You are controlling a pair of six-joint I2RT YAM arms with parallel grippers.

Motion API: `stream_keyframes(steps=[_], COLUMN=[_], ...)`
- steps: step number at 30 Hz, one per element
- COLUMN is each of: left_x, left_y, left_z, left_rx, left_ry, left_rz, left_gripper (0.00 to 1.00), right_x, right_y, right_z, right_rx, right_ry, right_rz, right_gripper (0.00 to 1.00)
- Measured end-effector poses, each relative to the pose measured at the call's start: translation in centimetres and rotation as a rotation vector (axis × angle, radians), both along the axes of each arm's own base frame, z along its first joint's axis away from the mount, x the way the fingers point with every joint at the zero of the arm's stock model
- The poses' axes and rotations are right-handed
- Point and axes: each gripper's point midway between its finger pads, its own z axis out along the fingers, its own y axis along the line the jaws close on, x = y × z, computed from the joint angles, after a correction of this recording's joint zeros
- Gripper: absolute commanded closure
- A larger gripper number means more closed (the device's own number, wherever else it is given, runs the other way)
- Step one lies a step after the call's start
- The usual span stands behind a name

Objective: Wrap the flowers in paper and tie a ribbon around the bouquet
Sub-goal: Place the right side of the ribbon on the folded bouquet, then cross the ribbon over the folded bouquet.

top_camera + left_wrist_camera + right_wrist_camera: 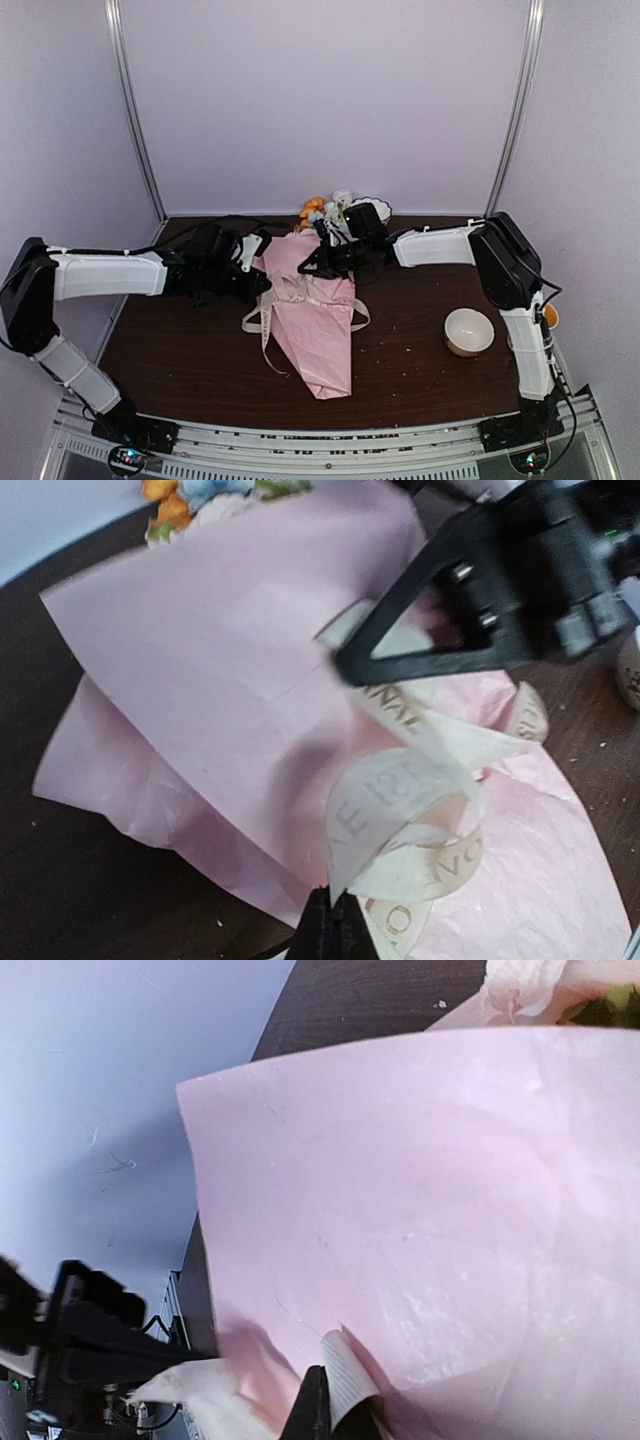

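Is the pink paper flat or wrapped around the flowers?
Wrapped. The paper is folded into a cone, tapering to a point, and the flowers poke out of its wide end. The ribbon loops loosely across it.

Looks like a robotics lab booth to me: plain white panel walls (320, 100) close in the dark wooden table (190, 350), joined by metal posts (135, 110) at eleven and one o'clock, and an aluminium rail (330, 440) at six o'clock carries two bolted robot arms (100, 275) with lit circuit boards (127, 460) beside their bases
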Motion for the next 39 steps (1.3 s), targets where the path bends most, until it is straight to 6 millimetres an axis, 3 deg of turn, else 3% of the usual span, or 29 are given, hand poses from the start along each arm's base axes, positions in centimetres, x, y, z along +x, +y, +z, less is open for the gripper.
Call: stream_keyframes(steps=[3,7,13,18,21,24,28,31,39], left_x=[-1.0,-2.8,-5.7,-6.7,-5.3,-3.1,0.2,2.2,3.0], left_y=[0.2,-0.4,-3.8,-6.6,-7.4,-7.5,-6.0,-4.7,-4.7], left_z=[3.2,7.5,10.4,12.0,11.4,9.3,6.6,6.2,5.8], left_rx=[-0.036,-0.073,-0.077,-0.103,-0.079,-0.032,-0.015,-0.026,-0.055], left_ry=[-0.091,-0.213,-0.258,-0.292,-0.308,-0.294,-0.235,-0.228,-0.216], left_rz=[-0.062,-0.191,-0.426,-0.545,-0.534,-0.472,-0.35,-0.27,-0.22], left_gripper=[1.0,1.0,1.0,1.0,1.0,1.0,1.0,1.0,1.0], right_x=[0.2,0.1,-0.5,-1.0,-1.2,-1.3,-1.8,-1.8,-1.5], right_y=[0.6,1.6,2.9,3.2,3.4,3.4,3.4,3.2,1.3], right_z=[-1.4,-1.5,-0.7,-1.0,-1.2,-1.0,-1.0,-0.8,1.1], right_rx=[-0.022,-0.027,-0.018,-0.016,-0.011,0.005,0.04,0.051,0.073], right_ry=[0.025,0.031,0.02,0.033,0.05,0.068,0.101,0.12,0.143], right_rz=[0.003,0.017,0.041,0.057,0.067,0.067,0.062,0.048,-0.028], right_gripper=[1.0,1.0,1.0,0.97,0.83,0.76,0.74,0.69,0.59])
